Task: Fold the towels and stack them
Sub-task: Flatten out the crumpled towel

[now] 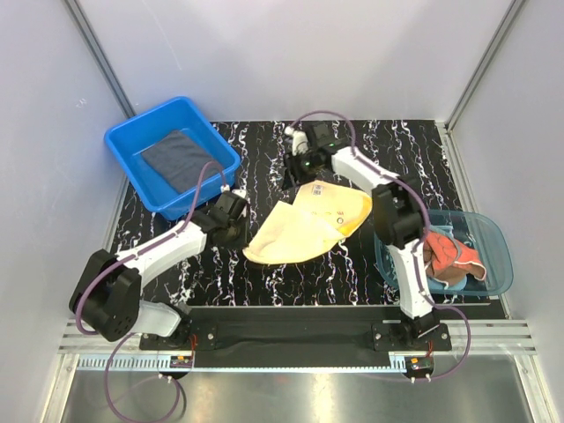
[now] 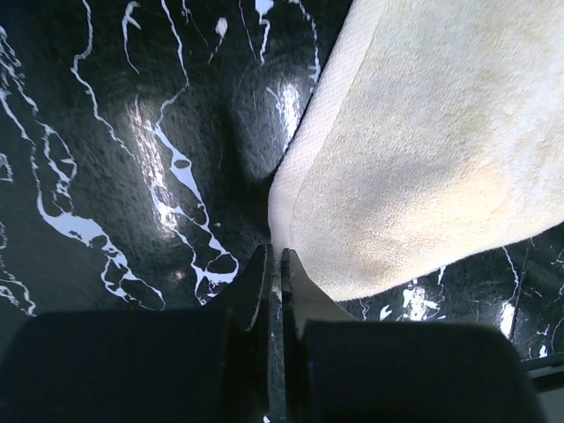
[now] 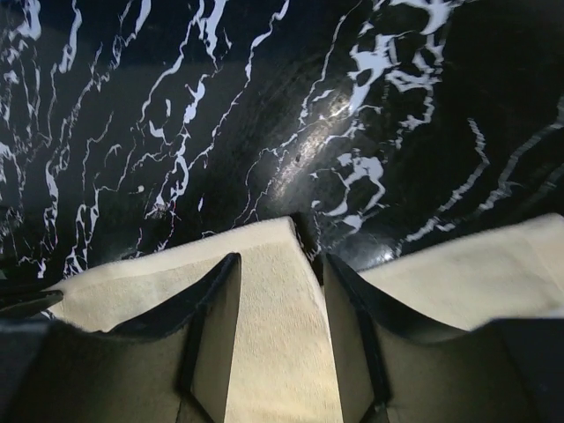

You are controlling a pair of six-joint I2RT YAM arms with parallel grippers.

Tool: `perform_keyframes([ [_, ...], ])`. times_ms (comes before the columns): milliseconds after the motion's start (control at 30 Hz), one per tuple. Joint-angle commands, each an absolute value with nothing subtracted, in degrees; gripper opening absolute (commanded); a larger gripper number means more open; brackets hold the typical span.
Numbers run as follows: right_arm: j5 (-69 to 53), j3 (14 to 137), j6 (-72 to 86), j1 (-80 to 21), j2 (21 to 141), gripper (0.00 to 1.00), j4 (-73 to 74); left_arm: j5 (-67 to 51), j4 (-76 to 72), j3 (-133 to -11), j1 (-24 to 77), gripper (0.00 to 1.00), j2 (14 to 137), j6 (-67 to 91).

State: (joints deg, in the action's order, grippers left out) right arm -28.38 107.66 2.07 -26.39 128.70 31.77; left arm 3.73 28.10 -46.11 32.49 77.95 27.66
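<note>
- One black marble desk (image 1: 256,150) carries the part-folded yellow towel (image 1: 304,231) at its middle.
- Our left claw (image 2: 275,256) pinches its near hem; we should draw it over flat.
- Our right claw (image 3: 280,262) stands open above the far edge.

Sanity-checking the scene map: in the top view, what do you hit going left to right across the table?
blue tub → left gripper → yellow towel → teal bowl
</note>
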Motion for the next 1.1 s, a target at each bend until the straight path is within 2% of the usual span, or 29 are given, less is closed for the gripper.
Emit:
perform_keyframes([
  [0,-32.8,113.3,-1.7,-27.2,133.5,0.49,33.8,1.2,22.6,-44.4,32.2,0.0,77.0,29.5],
  [367,-34.2,113.0,-5.0,-29.4,138.3,0.49,33.9,0.4,21.6,-44.9,32.1,0.0,77.9,29.1],
  [700,-35.1,104.0,-4.9,-30.0,135.4,0.42,28.4,1.4,22.7,-45.3,32.1,0.0,76.2,29.1],
  [933,-34.3,103.3,-3.4,-30.0,134.7,0.19,26.5,1.1,22.6,-45.8,32.0,0.0,76.8,29.4],
  [967,-33.8,102.9,-3.1,-29.9,134.0,0.12,25.4,1.1,22.8,-46.1,32.1,0.0,77.1,29.3],
  [1000,-32.5,102.0,-2.8,-30.0,133.3,0.0,24.8,1.3,23.0,-46.5,32.1,0.0,77.3,29.2],
  [1067,-31.0,100.8,-1.6,-30.0,131.0,0.0,23.3,1.1,23.5,-47.8,32.1,0.0,77.4,29.0],
])
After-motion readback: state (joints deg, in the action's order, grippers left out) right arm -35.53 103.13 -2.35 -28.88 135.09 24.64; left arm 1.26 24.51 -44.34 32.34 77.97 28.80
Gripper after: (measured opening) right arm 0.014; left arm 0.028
